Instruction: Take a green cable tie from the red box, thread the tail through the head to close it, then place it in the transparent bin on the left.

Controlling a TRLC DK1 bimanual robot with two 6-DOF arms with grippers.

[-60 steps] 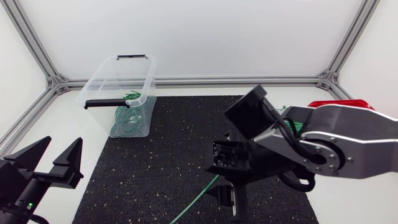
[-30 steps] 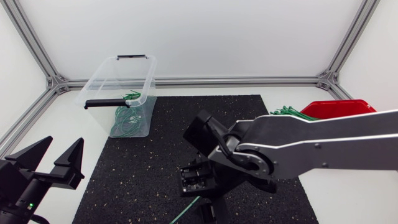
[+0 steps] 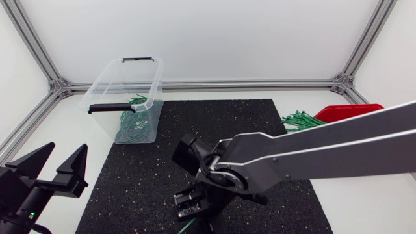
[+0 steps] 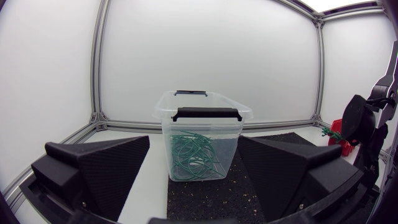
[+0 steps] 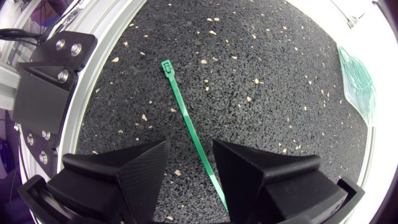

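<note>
Over the near part of the black mat (image 3: 162,149), the right end effector (image 5: 190,144) stands narrowly parted. The green cable tie (image 5: 183,109) runs out between its fingers (image 5: 124,174), hugging one and clear of the other. To take it well, it should probably centre on the strap before closing, gripping toward the tail so the head is left free for threading. Off the mat's left edge the left end effector (image 3: 65,149) gapes wide; the transparent bin (image 3: 104,88) sits at its far left corner. The tail end is hidden under a finger, and the tie rests on the mat.
</note>
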